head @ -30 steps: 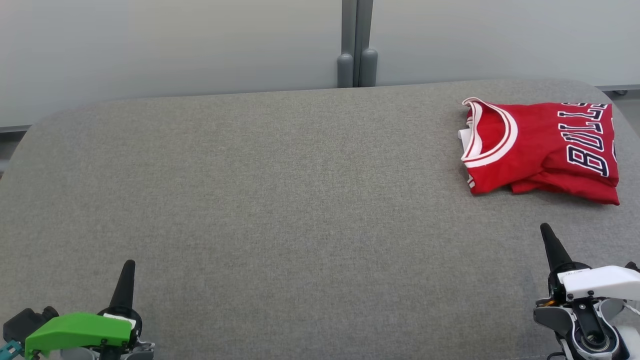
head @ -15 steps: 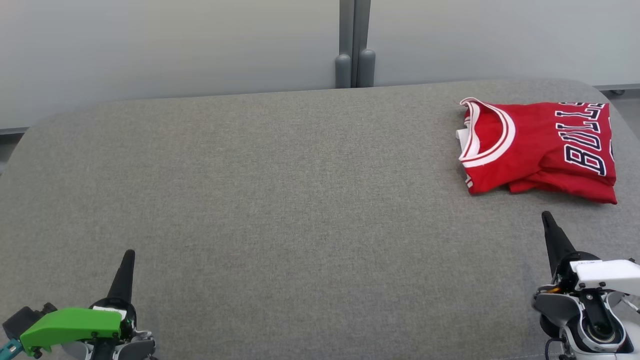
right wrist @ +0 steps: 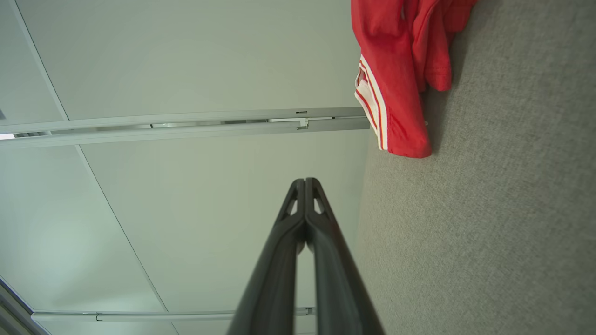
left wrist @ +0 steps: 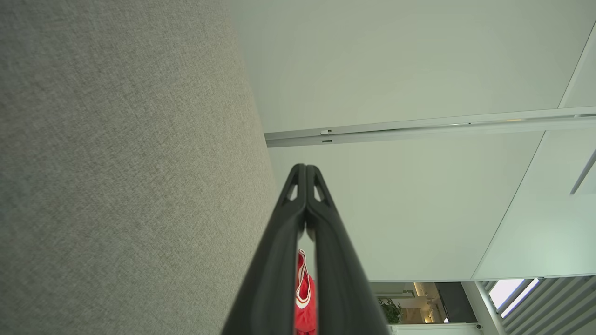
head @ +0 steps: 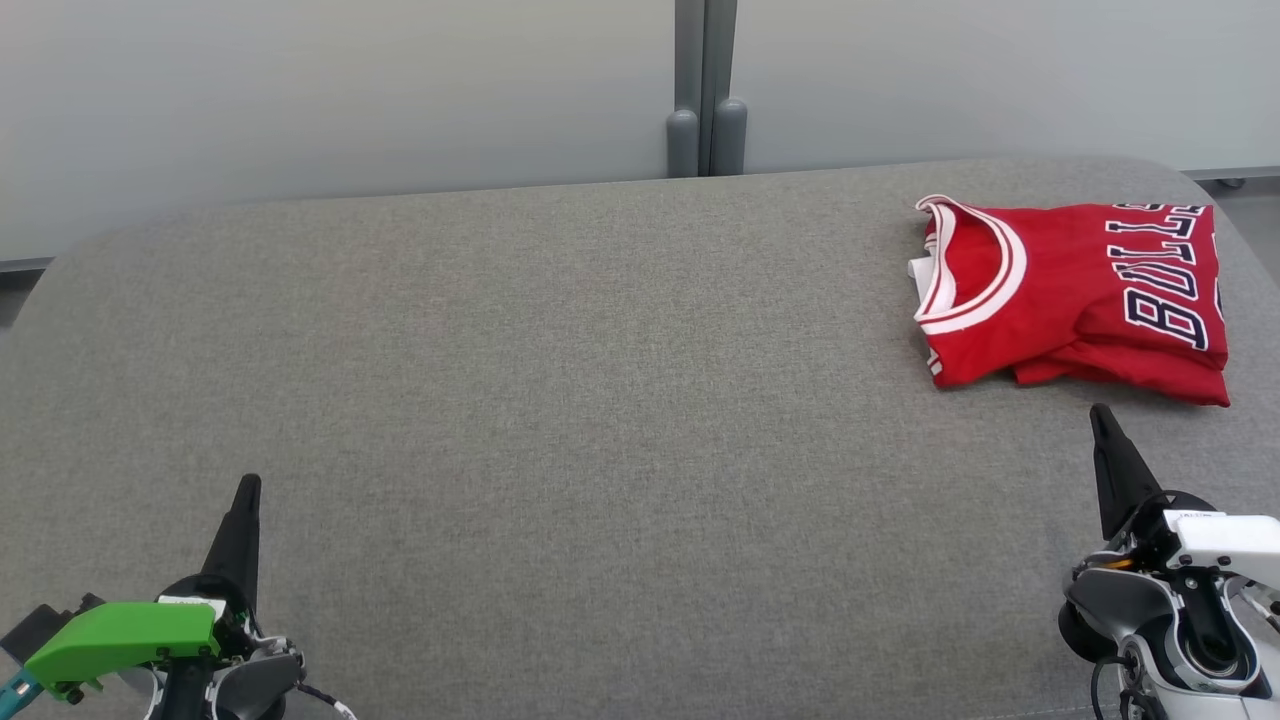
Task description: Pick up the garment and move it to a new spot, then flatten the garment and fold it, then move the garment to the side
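Observation:
The garment (head: 1075,290) is a red basketball jersey with white trim and dark lettering, lying folded at the far right of the grey fabric table (head: 560,400). My right gripper (head: 1101,412) is shut and empty, its tip just short of the jersey's near edge. At the lower left my left gripper (head: 248,482) is shut too, holding nothing, far from the jersey. In the right wrist view the shut fingers (right wrist: 305,180) point past the garment (right wrist: 396,70) at the upper right. A sliver of the garment (left wrist: 303,298) shows between the left fingers (left wrist: 305,167).
A pale wall with a grey vertical post (head: 705,90) stands behind the table. The table's rounded corners fall away at far left and far right. Wide bare fabric lies between the two grippers.
Both grippers have risen a little up the head view, staying shut. The whole picture has shifted slightly, so the camera moved; the jersey lies as before.

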